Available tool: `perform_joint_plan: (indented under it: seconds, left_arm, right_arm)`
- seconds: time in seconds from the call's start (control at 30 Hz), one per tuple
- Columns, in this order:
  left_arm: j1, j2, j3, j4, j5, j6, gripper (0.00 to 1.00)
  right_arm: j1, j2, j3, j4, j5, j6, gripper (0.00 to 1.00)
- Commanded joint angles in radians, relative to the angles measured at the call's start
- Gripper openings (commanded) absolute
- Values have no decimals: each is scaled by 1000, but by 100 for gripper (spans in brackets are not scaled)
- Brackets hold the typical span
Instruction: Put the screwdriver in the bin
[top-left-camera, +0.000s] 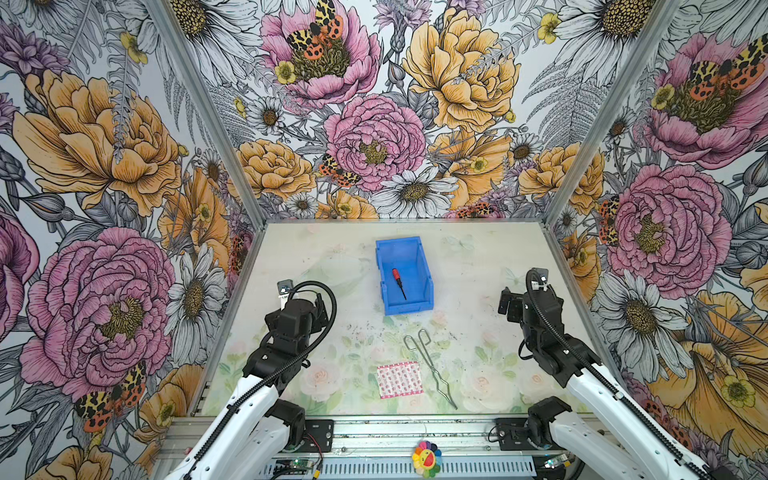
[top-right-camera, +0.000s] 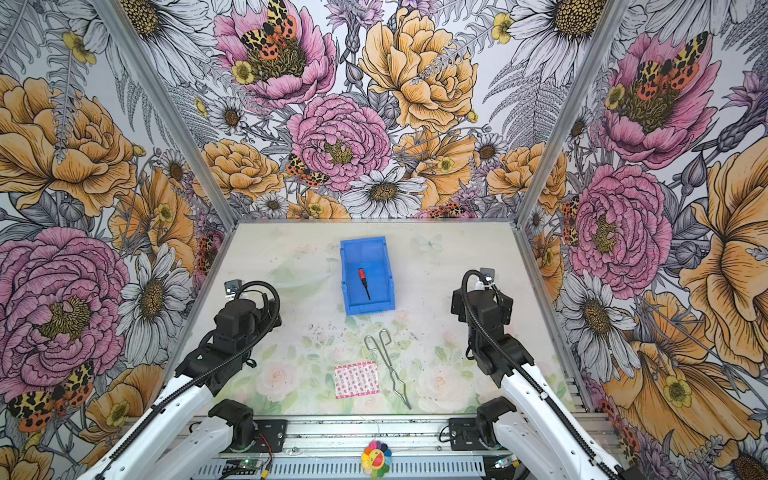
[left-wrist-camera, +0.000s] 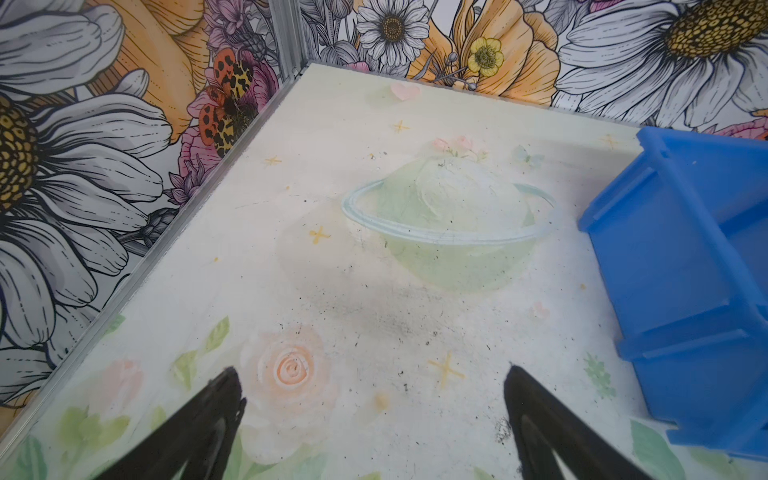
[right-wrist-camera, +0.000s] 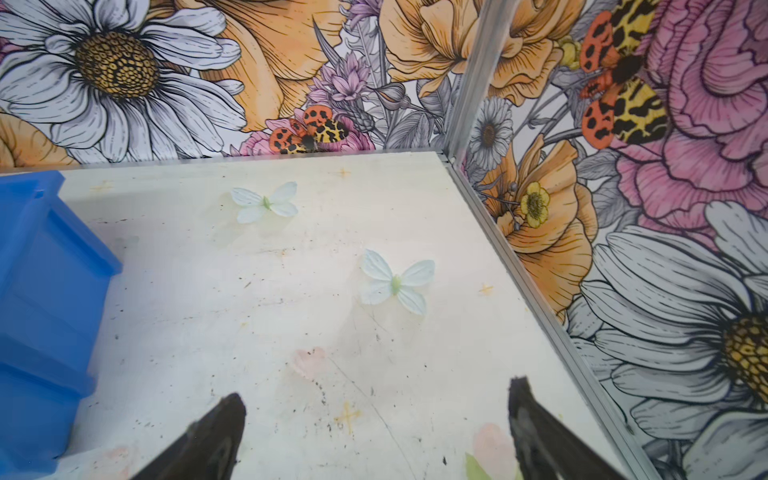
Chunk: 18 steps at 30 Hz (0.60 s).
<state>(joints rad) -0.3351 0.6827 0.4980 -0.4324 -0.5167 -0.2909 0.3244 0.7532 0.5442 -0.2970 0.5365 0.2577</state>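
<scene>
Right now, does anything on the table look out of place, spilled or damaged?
Nothing serious. The screwdriver lies flat inside the upright bin. The tongs and packet lie flat in front of it. The only oddity is dark specks scattered over the table, like grime.

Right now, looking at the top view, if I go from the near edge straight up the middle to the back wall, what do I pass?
In a top view: rainbow flower toy → pink-patterned packet → blue bin, with the screwdriver lying inside it.
</scene>
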Motion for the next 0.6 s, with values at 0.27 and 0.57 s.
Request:
perform_joint_plan:
  seconds: [0.27,0.57]
  left_arm:
    - [130,-103,-253,481,44,249,99]
    - [251,139,-298,768,136,238,99]
  right_arm:
    - [-175,61,-220,379,-123,-169,100]
    - [-259,333,-232,693,-235,-166,100]
